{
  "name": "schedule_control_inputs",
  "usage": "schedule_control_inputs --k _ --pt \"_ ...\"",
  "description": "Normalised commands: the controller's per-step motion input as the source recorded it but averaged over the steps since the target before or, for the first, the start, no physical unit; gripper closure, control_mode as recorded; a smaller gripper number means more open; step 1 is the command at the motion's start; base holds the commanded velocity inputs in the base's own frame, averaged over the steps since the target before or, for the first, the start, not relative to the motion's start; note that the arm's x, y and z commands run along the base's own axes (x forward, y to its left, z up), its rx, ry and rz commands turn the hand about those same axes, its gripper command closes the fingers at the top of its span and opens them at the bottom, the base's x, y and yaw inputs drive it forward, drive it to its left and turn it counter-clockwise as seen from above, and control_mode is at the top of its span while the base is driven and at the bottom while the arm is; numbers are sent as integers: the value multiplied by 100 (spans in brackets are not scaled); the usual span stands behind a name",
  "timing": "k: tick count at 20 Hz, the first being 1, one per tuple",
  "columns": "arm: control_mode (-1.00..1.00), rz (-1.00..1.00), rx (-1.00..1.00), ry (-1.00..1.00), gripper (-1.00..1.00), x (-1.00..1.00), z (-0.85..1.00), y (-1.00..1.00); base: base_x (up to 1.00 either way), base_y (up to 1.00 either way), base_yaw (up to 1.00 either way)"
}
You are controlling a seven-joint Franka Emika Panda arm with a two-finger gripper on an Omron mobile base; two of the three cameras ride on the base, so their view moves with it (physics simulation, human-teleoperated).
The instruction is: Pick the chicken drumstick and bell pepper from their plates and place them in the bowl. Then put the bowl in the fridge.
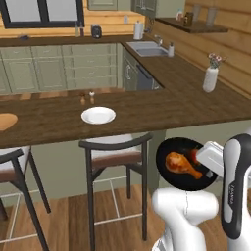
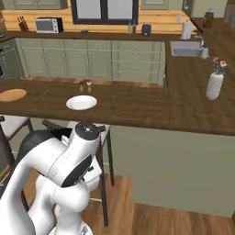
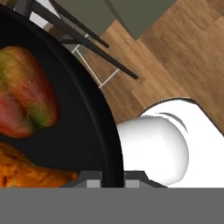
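Bowl first: it is held off the counter, in the air in front of the stool and below the counter edge, black and shallow with a glossy dark inside, and it is pinched at its rim by the gripper, whose tips are seen closed on either side of the thin black wall in the hand view. From the gripper the bowl spreads away to the left in that view, so its weight hangs to one side of the grip — a level wrist is judged to be what the carry to the fridge turns on. Inside, going left to right in the left base view, the chicken drumstick lies glossy orange-brown, plump end left and thin bone end pointing right and down, and the bell pepper sits just beside it toward the gripped rim, dark red with a greenish streak. On the counter a tan wooden plate and a white plate are left bare.
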Motion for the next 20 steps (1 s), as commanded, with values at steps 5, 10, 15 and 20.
schedule_control_inputs --k 5,10,15,20 --pt "100 0 0 0 100 0 0 0 -66 7 3" --pt "100 0 0 0 100 0 0 0 -14 0 40" --pt "100 0 0 0 100 0 0 0 -3 0 81" --pt "100 0 0 0 100 0 0 0 -9 0 83"
